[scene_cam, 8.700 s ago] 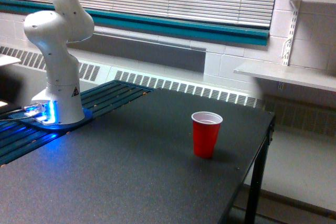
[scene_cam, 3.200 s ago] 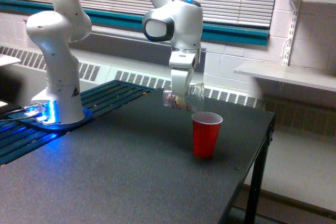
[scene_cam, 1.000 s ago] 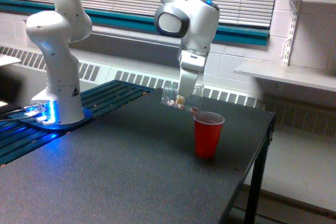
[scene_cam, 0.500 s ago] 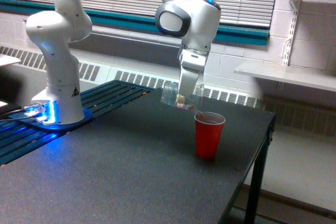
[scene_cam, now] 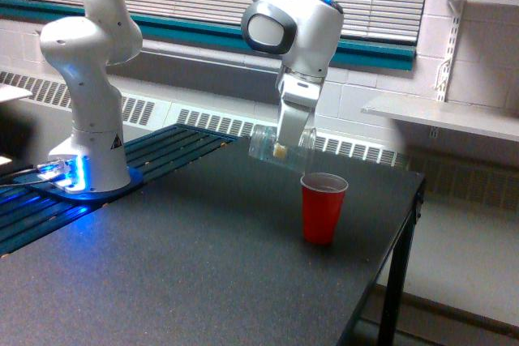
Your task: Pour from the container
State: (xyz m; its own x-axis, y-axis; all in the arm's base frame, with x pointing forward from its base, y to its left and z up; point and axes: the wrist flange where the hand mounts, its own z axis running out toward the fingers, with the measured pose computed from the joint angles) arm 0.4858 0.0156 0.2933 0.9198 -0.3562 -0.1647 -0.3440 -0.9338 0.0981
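In the exterior view my gripper (scene_cam: 285,145) is shut on the container (scene_cam: 278,148), a small clear plastic cup lying almost on its side in the air. Its mouth points toward the exterior view's right and slightly down. A yellowish piece shows through its wall; little else is visible inside. The container hangs just above and to the left of the red cup (scene_cam: 323,208), which stands upright on the dark table (scene_cam: 203,265). The container's mouth sits a little above the red cup's rim, not touching it.
The white arm base (scene_cam: 89,119) stands at the table's left on a blue-lit plate. The table's right edge (scene_cam: 405,224) is just to the right of the red cup. White shelves (scene_cam: 438,115) hang on the wall at the right. A radiator grille runs along the back.
Since a second ago the container has barely moved, and the pieces seen near its mouth are gone from it. The red cup has not moved.
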